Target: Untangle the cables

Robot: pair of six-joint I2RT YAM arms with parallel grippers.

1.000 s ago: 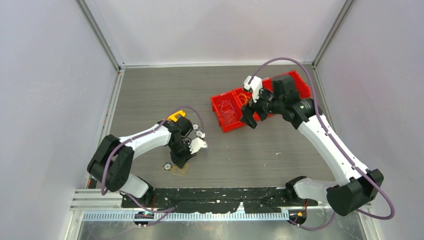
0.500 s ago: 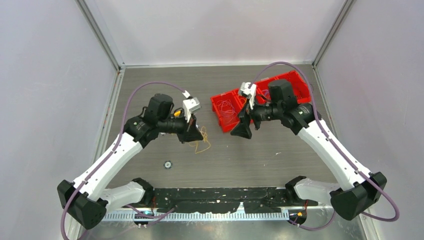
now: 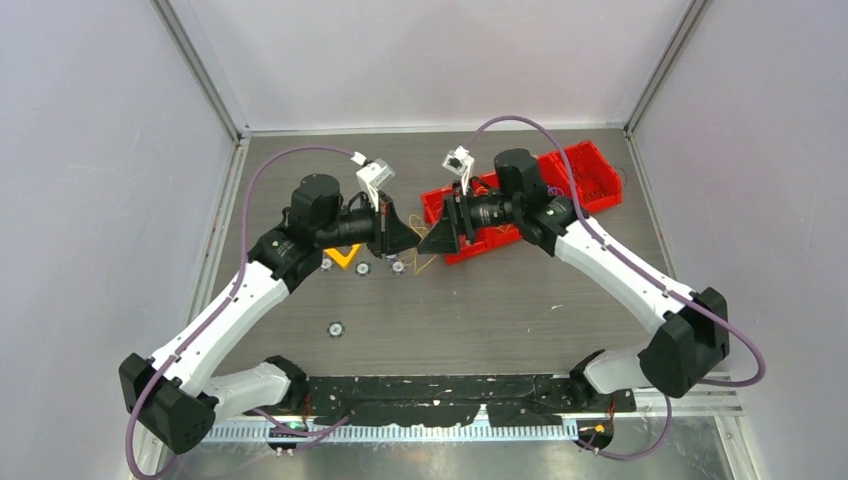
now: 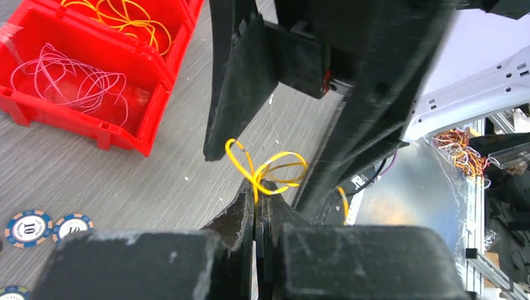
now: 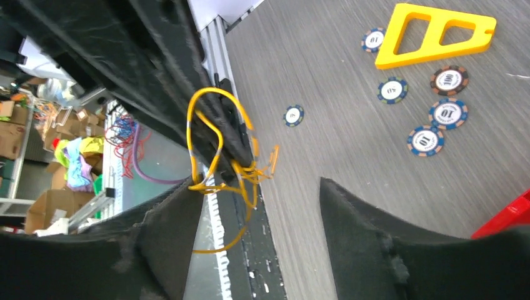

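The left arm [image 3: 215, 320] reaches from the near left corner across the grey table [image 3: 520, 310] toward the middle. A single poker chip [image 3: 334, 328] lies alone on the table below its forearm. Farther back, a flat yellow triangle [image 3: 343, 258] with cut-out openings lies on the table, with a few more chips [image 3: 363, 268] scattered just beside it. The left gripper [image 4: 256, 192] is held above the table, clenched tight on a small tangle of thin yellow cables [image 4: 257, 177]. The loops stick out past its fingertips and a few strands hang below. The tangle is in the air at the middle of the table, between the two grippers and near the front of the red bins. The right gripper [image 5: 259, 187] points straight at the left one. Its jaws are spread wide, one finger on each side of the yellow loops, and they grasp nothing. One finger lies very close to the strands, but whether it touches them cannot be told. Behind the right gripper stands a red bin [image 4: 75, 119]. One compartment holds a loose pink cable [image 4: 75, 78] and the next holds a yellow coil [image 4: 128, 12]. A second red bin [image 3: 590, 165] stands farther right, toward the back corner. The right arm [image 3: 620, 275] stretches from the near right corner.
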